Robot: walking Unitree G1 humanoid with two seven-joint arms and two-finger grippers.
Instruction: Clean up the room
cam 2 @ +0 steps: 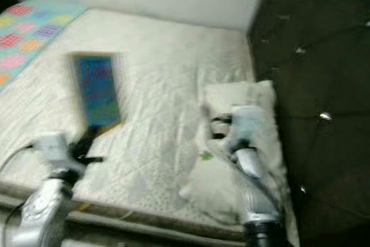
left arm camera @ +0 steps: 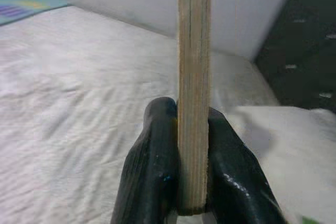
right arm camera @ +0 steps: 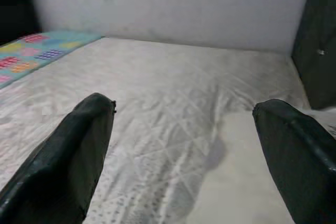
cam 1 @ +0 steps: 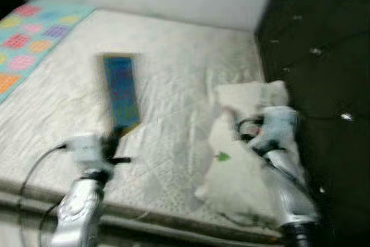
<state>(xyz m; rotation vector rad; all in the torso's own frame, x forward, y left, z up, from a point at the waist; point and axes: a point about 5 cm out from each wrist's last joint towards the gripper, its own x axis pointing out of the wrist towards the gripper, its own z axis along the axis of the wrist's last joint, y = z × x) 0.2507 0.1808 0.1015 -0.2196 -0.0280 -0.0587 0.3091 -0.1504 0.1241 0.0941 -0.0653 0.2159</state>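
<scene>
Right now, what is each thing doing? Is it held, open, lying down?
Left gripper: shut on the book, clamping its lower edge.
Book: held out over the mattress, blue cover facing up.
Right gripper: open, holding nothing, above the pillow.
Pillow: lying rumpled on the mattress by the dark headboard.
Mattress: bare, white quilted top.
Colourful blanket: spread at the far left corner.

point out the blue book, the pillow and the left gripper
blue book (cam 1: 121, 92), left eye view, middle of its blue cover
pillow (cam 1: 237, 186), left eye view, bare white part near the bed's front edge
left gripper (left arm camera: 191, 145), left wrist view, between its two black fingers, shut on the book's edge
</scene>
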